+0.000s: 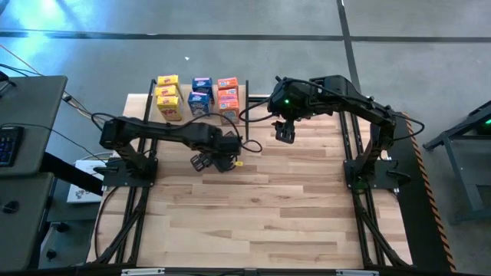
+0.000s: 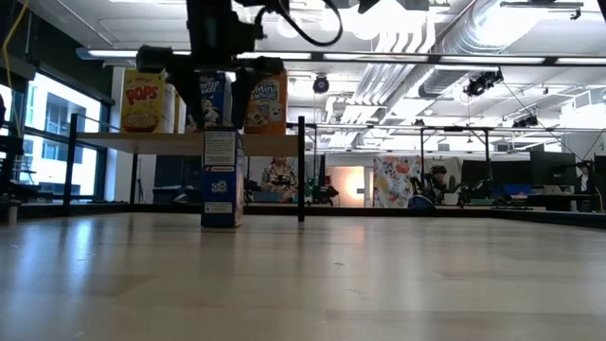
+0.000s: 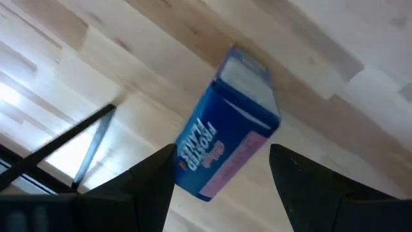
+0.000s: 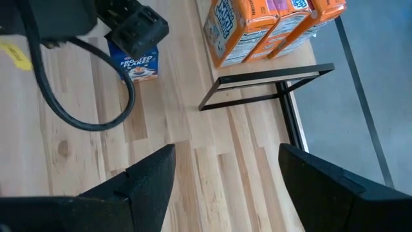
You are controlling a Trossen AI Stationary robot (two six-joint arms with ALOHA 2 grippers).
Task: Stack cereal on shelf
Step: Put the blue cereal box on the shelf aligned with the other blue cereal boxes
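A blue cereal box (image 2: 222, 178) stands upright on its bottom end on the table, in front of the shelf (image 2: 142, 139). My left gripper (image 2: 216, 118) hangs open just above it. In the left wrist view the blue box (image 3: 225, 122) shows between the two spread fingers of my left gripper (image 3: 222, 154), with no touch visible. In the high view my left gripper (image 1: 213, 161) hides this box. Yellow boxes (image 1: 169, 96), blue boxes (image 1: 200, 94) and orange boxes (image 1: 228, 96) stand on the shelf. My right gripper (image 1: 285, 135) waits open to the right of the shelf, above the table.
The shelf's black metal posts (image 4: 270, 80) stand between my right gripper (image 4: 225, 151) and the orange boxes (image 4: 257, 26). A black cable (image 4: 84, 96) loops from the left arm over the table. A bare stretch of wooden tabletop (image 1: 261, 215) lies toward the near edge.
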